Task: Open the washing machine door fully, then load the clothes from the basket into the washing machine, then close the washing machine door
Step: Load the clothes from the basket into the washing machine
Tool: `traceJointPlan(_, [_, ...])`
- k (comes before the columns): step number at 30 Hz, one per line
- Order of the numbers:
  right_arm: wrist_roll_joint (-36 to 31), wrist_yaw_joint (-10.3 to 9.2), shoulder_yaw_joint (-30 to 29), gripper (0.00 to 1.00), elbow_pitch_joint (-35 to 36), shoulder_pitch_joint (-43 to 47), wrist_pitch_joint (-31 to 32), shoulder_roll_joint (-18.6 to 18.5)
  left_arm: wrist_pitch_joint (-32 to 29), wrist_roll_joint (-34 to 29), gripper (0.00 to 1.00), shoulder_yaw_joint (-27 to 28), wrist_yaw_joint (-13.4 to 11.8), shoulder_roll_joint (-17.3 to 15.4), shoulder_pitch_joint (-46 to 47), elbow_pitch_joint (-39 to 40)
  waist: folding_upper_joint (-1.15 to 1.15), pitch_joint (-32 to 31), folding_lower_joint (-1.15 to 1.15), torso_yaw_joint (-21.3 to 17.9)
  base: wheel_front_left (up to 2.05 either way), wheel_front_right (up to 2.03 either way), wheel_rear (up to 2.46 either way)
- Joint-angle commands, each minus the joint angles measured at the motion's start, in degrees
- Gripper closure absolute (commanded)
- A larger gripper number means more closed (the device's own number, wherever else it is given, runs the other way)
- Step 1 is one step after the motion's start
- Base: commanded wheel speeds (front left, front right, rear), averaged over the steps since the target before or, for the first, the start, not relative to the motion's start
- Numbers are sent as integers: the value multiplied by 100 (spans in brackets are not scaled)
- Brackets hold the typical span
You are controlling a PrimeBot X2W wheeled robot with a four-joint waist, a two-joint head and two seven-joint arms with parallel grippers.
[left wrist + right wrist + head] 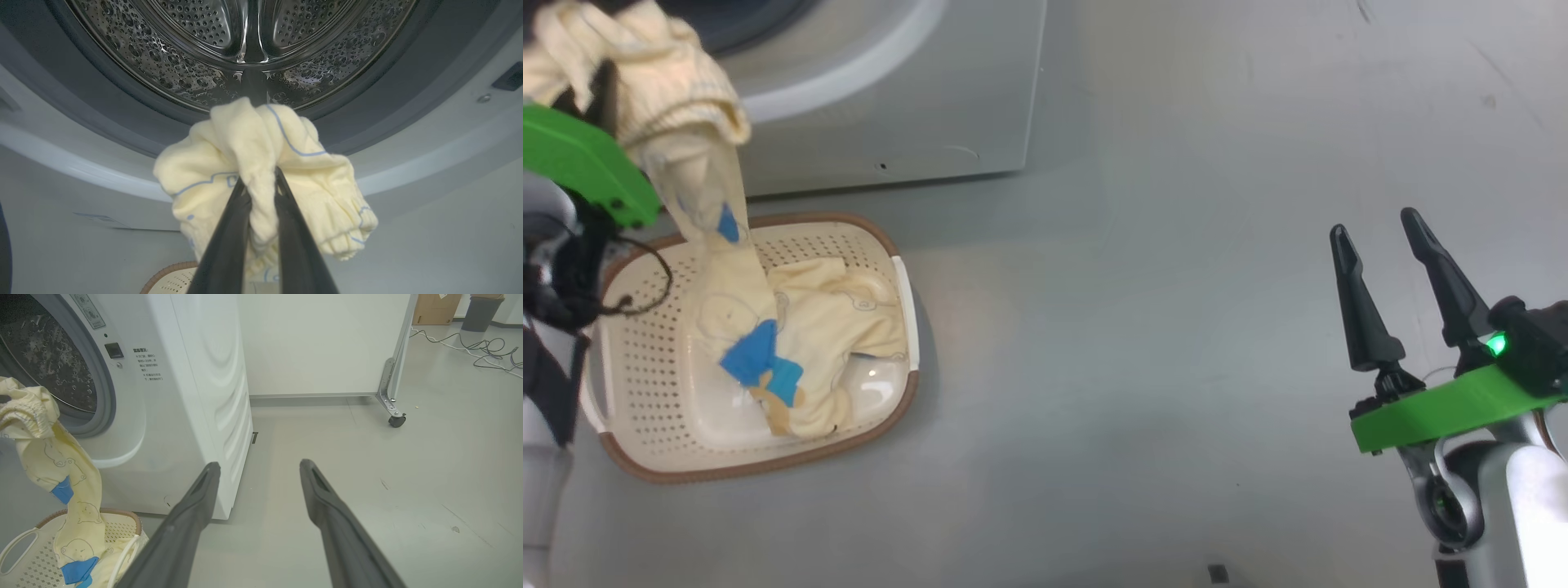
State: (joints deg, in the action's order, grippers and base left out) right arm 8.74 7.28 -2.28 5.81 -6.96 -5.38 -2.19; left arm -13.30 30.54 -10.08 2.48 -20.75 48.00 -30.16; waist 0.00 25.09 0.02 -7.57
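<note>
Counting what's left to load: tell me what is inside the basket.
The basket holds one bear-print garment and the tail of a second garment, held up by the left claw. Anything beneath them is covered.

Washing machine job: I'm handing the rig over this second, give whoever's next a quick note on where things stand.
Left gripper: shut on a garment, held up in front of the drum; its lower end hangs into the basket.
Right gripper: open, empty, over the floor right of the washing machine.
Basket: on the floor before the machine, another garment lying in it.
Done: drum opening clear, one garment lifted.
Left: put this garment in the drum, load the other, close the door.
</note>
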Motion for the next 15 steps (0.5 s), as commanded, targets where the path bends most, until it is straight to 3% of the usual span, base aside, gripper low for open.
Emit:
traceJointPlan(1, [33, 21, 138, 0, 157, -132, -75, -69, -20, 41, 100, 241, 8, -364, 266, 148, 0, 322, -2, -242, 0, 0, 0])
traceJointPlan(15, [178, 21, 448, 0, -109, -606, -460, -69, -754, -11, 100, 240, 240, -1180, 2364, -680, 0, 1419, -2, -757, 0, 0, 0])
